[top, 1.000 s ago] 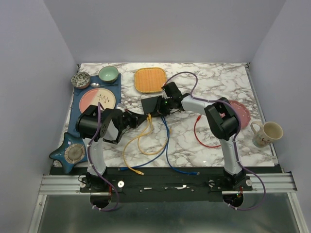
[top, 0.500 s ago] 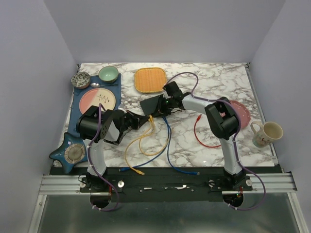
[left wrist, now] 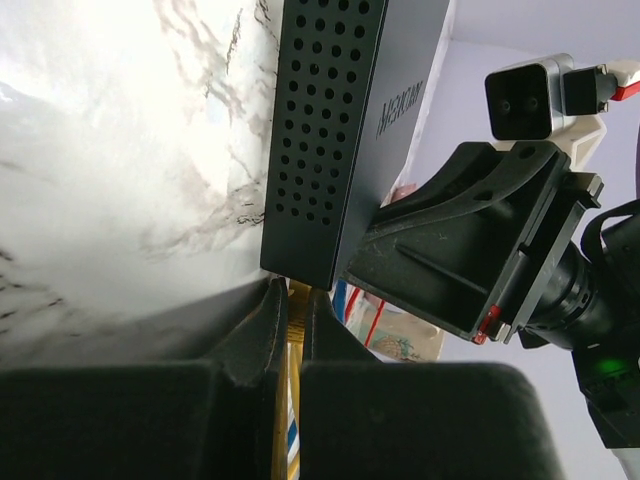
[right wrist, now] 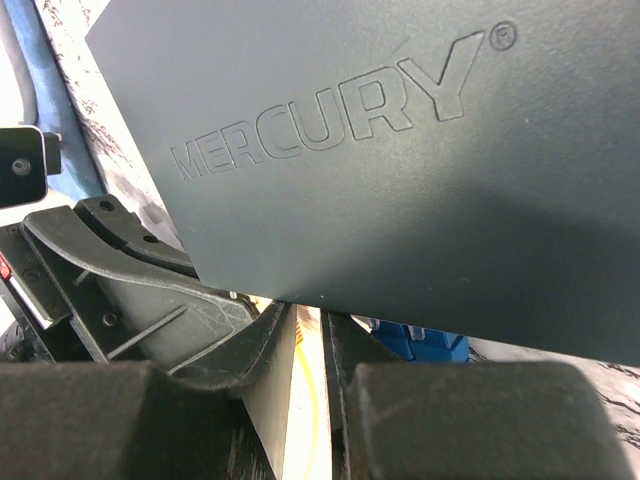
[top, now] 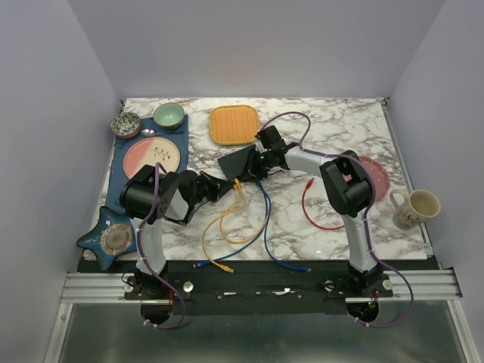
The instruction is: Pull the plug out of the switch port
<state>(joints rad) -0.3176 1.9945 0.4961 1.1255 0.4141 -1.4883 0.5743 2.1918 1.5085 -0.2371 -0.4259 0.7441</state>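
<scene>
**Q:** As the overhead view showed, where did the switch (top: 242, 162) sit?

**A:** It sat tilted near the middle of the marble tabletop (top: 333, 136), between the two arms and on the near side of the orange tray (top: 233, 125).

**Q:** What did the left gripper (left wrist: 290, 295) hold?

**A:** Its jaws were closed tight on the yellow plug (left wrist: 294, 330), right at the switch's corner below the perforated side wall. Whether the plug sat inside its port could not be told. The yellow cable (top: 203, 240) trailed in loops toward the near edge of the tabletop.

**Q:** And the right gripper (right wrist: 308, 325)?

**A:** Its jaws stood a narrow gap apart, with the tips against the lower edge of the face lettered MERCURY. Whether they actually pinched the switch could not be told.
</scene>
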